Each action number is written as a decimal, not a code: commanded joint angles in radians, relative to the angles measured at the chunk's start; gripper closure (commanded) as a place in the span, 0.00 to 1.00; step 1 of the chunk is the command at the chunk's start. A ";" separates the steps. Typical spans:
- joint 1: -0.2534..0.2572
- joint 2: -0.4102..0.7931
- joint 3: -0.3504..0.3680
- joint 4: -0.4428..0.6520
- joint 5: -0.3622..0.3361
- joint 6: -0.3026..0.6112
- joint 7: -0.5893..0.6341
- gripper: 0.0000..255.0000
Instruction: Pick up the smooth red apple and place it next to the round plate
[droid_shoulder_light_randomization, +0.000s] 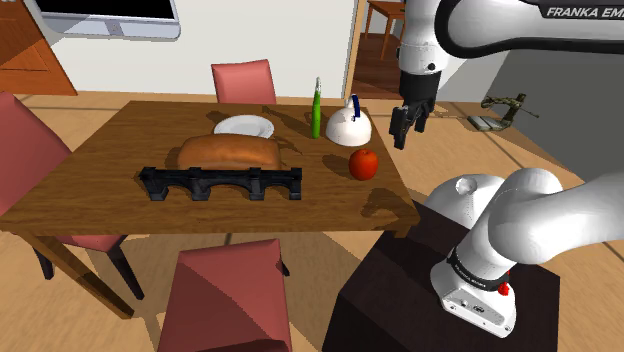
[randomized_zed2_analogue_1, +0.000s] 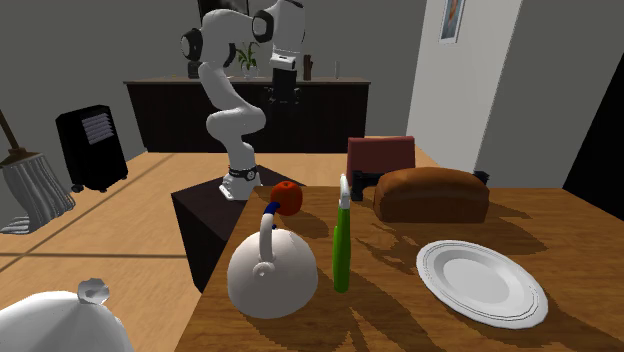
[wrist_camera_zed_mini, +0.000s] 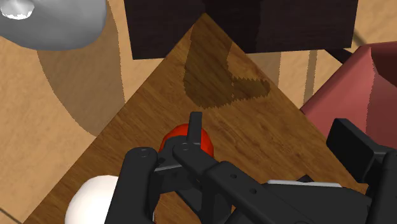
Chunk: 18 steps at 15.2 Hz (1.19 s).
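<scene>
A: Gripper (droid_shoulder_light_randomization: 408, 128) hangs in the air over the table (droid_shoulder_light_randomization: 100, 170) edge on the shoulder view's right. It's holding nothing, and honestly I can't tell if it's open or closed. The apple (droid_shoulder_light_randomization: 363, 163) sits on the wood below it, a bit inboard of that same edge, untouched.

B: So it's the reach-in step, pick not started. I'd say next it has to come down onto the apple and close around it.

A: Carefully though. It's round and near the edge, so a bump might roll it off toward the stand (droid_shoulder_light_randomization: 390, 290).

B: Then the carry. The plate (droid_shoulder_light_randomization: 244, 126) is at the far edge, by the chair (droid_shoulder_light_randomization: 243, 80). The kettle (droid_shoulder_light_randomization: 348, 126) and bottle (droid_shoulder_light_randomization: 316, 110) stand beyond the apple, toward the far edge, and the bread (droid_shoulder_light_randomization: 228, 152) lies right in front of the plate.

A: So lift high over those. Best open spots look like the bare wood along the far edge, either between bottle and plate or past the plate toward the shoulder view's left corner.
</scene>
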 joint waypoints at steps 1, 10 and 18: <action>0.000 0.000 0.000 0.000 0.000 0.000 0.000 0.00; -0.134 0.259 0.015 0.010 -0.026 0.305 0.250 0.00; -0.237 0.479 0.003 0.077 -0.073 0.502 0.453 0.00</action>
